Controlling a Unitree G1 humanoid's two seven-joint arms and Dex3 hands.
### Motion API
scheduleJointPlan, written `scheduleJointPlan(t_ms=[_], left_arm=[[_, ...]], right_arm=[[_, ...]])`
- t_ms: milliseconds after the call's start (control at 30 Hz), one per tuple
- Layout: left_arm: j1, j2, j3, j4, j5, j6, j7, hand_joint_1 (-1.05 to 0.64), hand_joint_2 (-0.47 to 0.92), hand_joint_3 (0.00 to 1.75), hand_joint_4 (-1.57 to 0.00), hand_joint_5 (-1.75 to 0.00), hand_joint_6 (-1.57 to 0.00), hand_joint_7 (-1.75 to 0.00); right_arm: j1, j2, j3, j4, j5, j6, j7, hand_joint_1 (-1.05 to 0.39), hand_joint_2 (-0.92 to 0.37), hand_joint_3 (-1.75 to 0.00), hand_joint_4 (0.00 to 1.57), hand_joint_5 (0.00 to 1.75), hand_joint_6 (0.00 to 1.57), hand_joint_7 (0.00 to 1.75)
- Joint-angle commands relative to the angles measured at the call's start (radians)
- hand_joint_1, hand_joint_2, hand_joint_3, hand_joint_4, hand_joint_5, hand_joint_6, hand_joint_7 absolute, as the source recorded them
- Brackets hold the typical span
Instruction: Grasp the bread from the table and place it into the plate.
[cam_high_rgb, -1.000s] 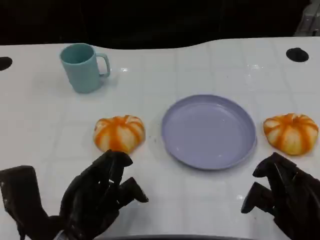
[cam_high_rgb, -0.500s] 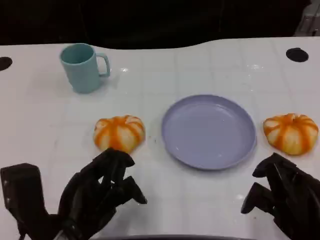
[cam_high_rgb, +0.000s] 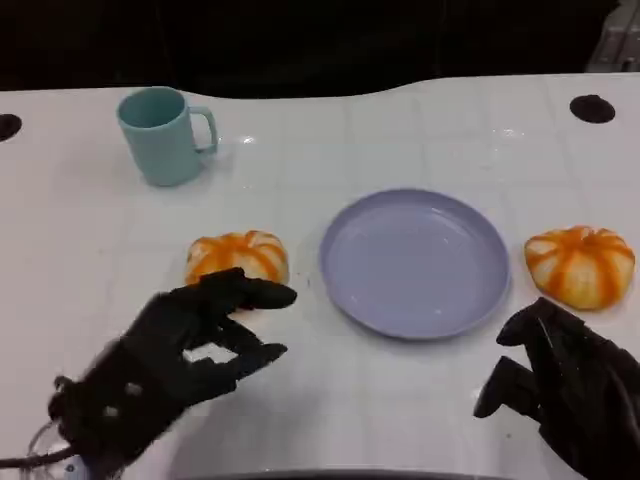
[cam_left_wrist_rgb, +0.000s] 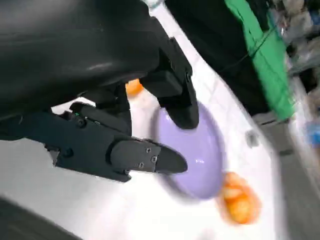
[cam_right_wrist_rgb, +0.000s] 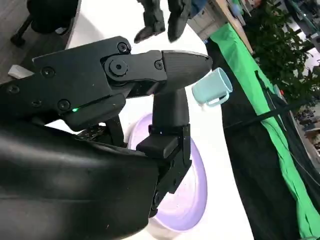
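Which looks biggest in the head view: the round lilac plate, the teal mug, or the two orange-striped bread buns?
1. Round lilac plate
2. The orange-striped bread bun on the right; the left bun looks alike but is partly covered by the left hand.
3. Teal mug, lying farther away.

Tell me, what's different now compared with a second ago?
The left hand has reached forward with its fingers spread, its fingertips now at the near edge of the left bread; it does not plainly hold it yet. The right hand has hardly moved and holds nothing. The purple plate, the right bread and the teal mug lie where they were, apart from a slight camera shift.
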Motion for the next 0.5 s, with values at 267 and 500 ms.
scheduleJointPlan(t_ms=[267, 500], left_arm=[[-0.16, 0.16, -0.121, -0.082, 0.556, 0.075, 0.037, -0.54, 0.91, 0.01, -0.2, -0.4, -0.4, 0.0], [-0.232, 0.154, -0.184, -0.045, 0.7, 0.096, 0.01, -0.52, 0.85, 0.0, -0.07, -0.34, -0.32, 0.0]], right_arm=[[-0.018, -0.002, -0.005, 0.01, -0.011, -0.002, -0.012, -0.47, -0.92, -0.33, 0.69, 1.75, 0.53, 1.64], [-0.015, -0.002, -0.015, 0.014, -0.001, -0.004, -0.003, -0.47, -0.92, -0.33, 0.7, 1.75, 0.53, 1.64]])
